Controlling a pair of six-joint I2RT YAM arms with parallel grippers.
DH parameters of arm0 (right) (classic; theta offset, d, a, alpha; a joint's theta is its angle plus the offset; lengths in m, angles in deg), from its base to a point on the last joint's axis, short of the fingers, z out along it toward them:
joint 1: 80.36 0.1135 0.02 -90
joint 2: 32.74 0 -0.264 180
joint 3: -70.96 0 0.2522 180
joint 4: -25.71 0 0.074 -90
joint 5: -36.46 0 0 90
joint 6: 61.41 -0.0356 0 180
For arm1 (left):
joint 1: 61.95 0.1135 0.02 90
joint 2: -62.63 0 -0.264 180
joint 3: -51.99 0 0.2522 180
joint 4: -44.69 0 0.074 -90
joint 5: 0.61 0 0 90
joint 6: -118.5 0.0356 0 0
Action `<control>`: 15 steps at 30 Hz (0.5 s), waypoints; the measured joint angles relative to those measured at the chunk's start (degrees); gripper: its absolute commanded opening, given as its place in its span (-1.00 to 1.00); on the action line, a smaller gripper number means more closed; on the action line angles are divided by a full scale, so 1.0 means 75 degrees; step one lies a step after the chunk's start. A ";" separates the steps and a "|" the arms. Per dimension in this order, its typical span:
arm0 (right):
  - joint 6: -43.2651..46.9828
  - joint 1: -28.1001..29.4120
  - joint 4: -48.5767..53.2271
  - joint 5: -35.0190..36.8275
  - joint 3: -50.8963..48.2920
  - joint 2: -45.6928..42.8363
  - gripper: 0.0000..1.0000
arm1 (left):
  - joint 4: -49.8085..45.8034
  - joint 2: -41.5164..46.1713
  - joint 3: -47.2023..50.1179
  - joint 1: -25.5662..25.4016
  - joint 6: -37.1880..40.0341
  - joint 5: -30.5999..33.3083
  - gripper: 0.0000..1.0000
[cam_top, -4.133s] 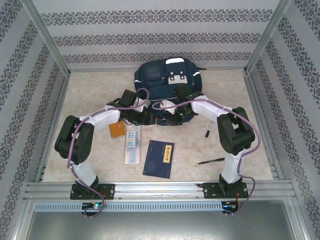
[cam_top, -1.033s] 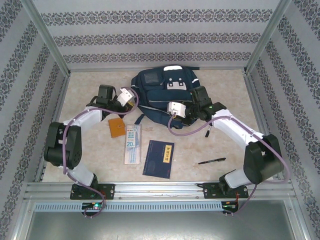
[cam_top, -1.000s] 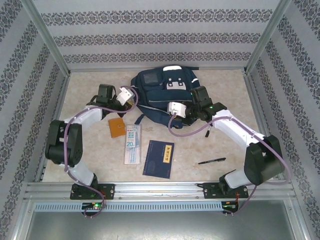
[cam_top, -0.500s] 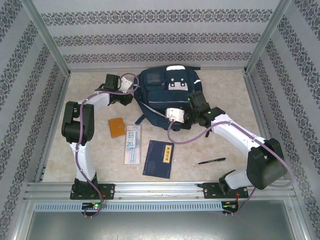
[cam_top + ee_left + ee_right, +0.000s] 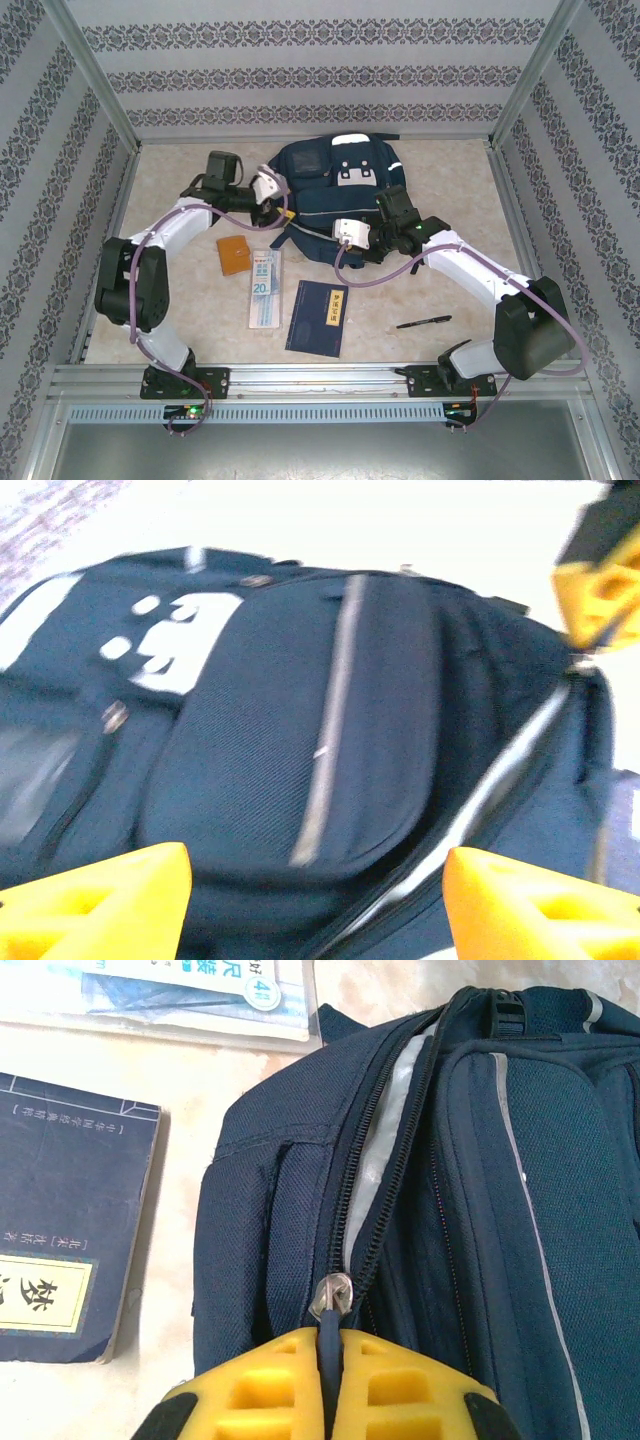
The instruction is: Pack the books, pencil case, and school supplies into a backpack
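The right gripper (image 5: 330, 1345) is clenched on the zipper pull (image 5: 330, 1298) at the near edge of the backpack (image 5: 335, 185); the zipper beyond it is partly parted. The left gripper (image 5: 280, 200) is released at the backpack's left flank, its fingers (image 5: 100, 900) spread wide and holding nothing. The booklet (image 5: 318, 317) lies flat just in front of the backpack. The pencil case (image 5: 264, 288) and the orange piece (image 5: 234, 256) lie to the backpack's near left. The pen (image 5: 423, 322) lies to its near right, well apart.
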 measured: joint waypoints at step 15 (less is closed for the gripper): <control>-0.0469 -0.0251 -0.0023 -0.0437 -0.0111 -0.0044 -1.00 | -0.1236 -0.0976 -0.0239 -0.1317 0.2713 0.0160 0.03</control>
